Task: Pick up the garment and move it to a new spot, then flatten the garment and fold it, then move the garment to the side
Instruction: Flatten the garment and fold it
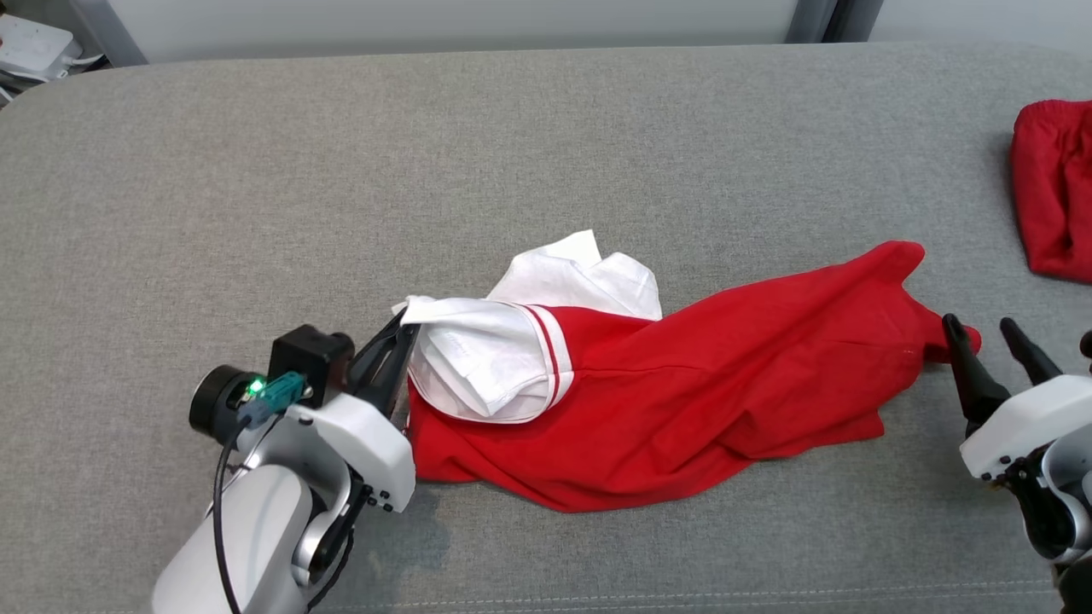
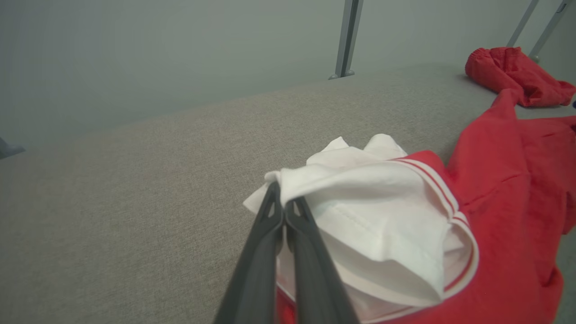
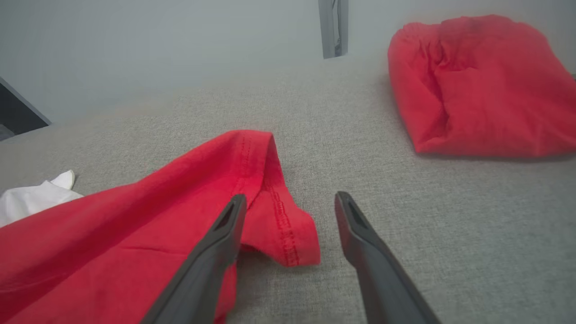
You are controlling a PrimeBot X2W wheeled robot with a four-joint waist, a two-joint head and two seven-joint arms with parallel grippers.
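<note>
The garment (image 1: 682,392) is a red shirt with white sleeves and striped trim, lying crumpled and stretched left to right across the grey padded surface (image 1: 256,188). My left gripper (image 1: 403,328) is shut on the white edge at its left end; in the left wrist view the white cloth (image 2: 369,202) drapes over the closed tips of the left gripper (image 2: 281,198). My right gripper (image 1: 978,324) stands open at the garment's right end. In the right wrist view, the stitched red hem (image 3: 283,225) lies loose between the fingers of the right gripper (image 3: 290,198), ungripped.
A second red garment (image 1: 1054,196) lies bunched at the far right edge of the surface, beyond my right gripper (image 3: 477,85). Bare grey padding stretches behind and to the left. A wall with metal posts (image 2: 346,40) stands behind the surface.
</note>
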